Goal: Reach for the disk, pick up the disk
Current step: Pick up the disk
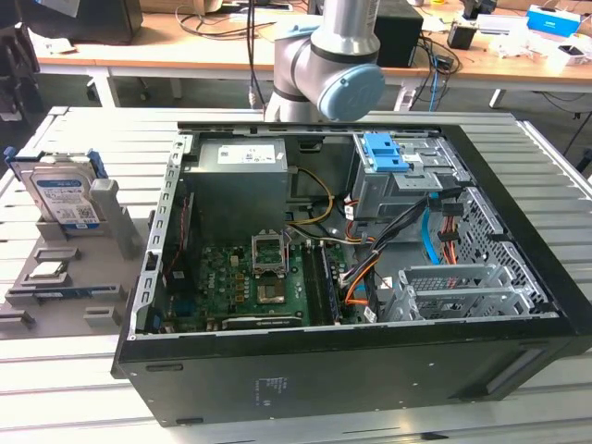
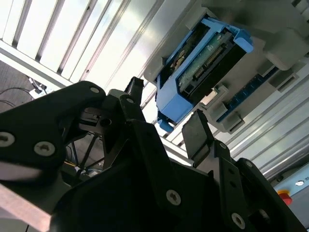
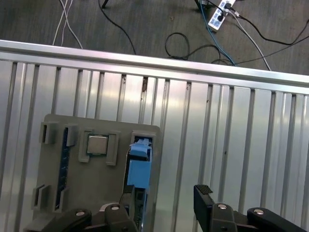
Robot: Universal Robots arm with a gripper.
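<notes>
While the gripper (image 3: 165,200) is held wide open with nothing in it, the disk (image 1: 63,190) is seen standing on its edge in a grey holder (image 1: 92,266), in the upper part of the exterior view's left. The disk is not touched by the fingers (image 2: 198,130). A grey post (image 1: 106,202) is set right beside the disk, and a small silver chip (image 3: 98,144) is seen near it. An open computer case (image 1: 370,379) is placed next to the holder.
</notes>
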